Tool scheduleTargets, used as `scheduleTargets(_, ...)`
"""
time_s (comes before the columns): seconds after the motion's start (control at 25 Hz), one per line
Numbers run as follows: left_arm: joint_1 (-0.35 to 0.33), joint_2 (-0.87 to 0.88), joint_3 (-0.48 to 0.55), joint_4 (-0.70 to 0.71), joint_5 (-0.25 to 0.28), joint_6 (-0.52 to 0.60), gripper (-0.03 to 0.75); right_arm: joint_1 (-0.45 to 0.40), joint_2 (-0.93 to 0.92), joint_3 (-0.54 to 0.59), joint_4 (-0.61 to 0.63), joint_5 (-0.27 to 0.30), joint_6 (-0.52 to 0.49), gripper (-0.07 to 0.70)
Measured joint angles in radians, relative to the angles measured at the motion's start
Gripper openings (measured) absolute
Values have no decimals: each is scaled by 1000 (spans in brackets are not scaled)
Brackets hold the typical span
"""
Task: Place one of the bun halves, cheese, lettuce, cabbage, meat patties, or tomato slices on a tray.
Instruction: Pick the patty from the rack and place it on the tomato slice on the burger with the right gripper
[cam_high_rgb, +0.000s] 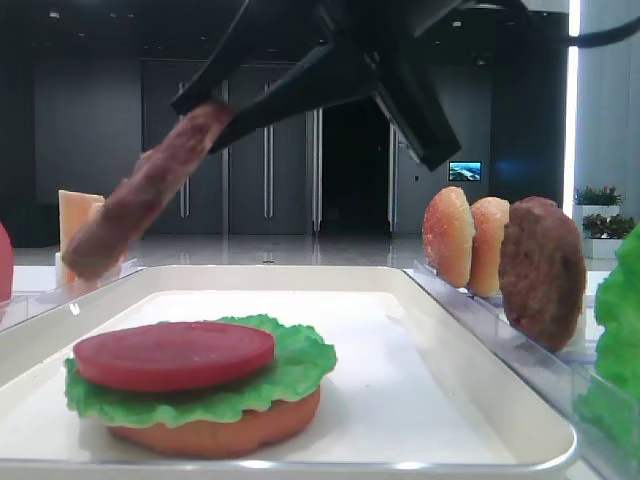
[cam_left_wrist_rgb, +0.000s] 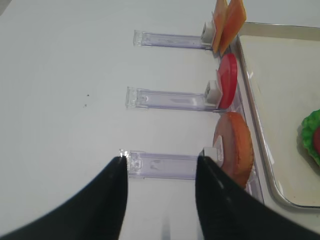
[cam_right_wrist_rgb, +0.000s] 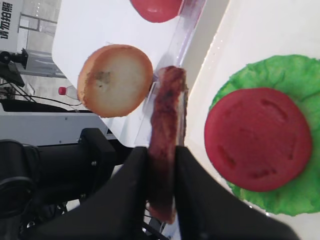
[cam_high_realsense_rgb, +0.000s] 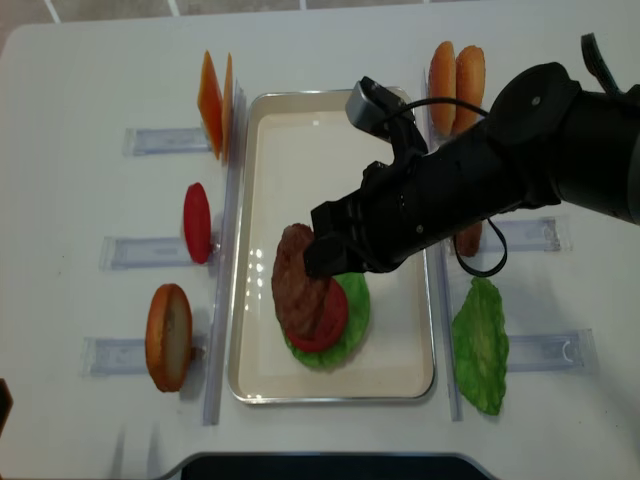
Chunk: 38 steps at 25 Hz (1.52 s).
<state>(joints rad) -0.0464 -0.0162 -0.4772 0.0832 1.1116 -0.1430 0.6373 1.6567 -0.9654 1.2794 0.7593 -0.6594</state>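
You see clear plastic racks (cam_left_wrist_rgb: 170, 100) lying on the white table (cam_left_wrist_rgb: 60, 100), and a small screen (cam_high_rgb: 464, 171) glowing far behind.

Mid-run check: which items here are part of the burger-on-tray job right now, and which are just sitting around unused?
In the job now:
- right gripper, shut on a meat patty
- tray
- stack on it: bun half, lettuce, tomato slice

Lying by, in the racks:
- cheese
- spare tomato slice
- left bun half
- two buns
- second lettuce leaf
- left gripper, open, empty
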Motion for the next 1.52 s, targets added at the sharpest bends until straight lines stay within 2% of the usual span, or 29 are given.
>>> scheduleTargets(0.4, 0, 0, 0, 0, 0, 0, 344, 0, 98, 0, 38, -1, -71, 146)
scheduleTargets(1.04, 0, 0, 0, 0, 0, 0, 344, 0, 134, 0, 46, -6, -97, 148)
scheduleTargets(1.16, 0, 0, 0, 0, 0, 0, 344, 0, 132, 0, 35, -13, -97, 215)
scheduleTargets(1.36, 0, 0, 0, 0, 0, 0, 344, 0, 88, 0, -32, -57, -91, 443)
scheduleTargets(1.52, 0, 0, 0, 0, 0, 0, 344, 0, 37, 0, -126, -91, -20, 512)
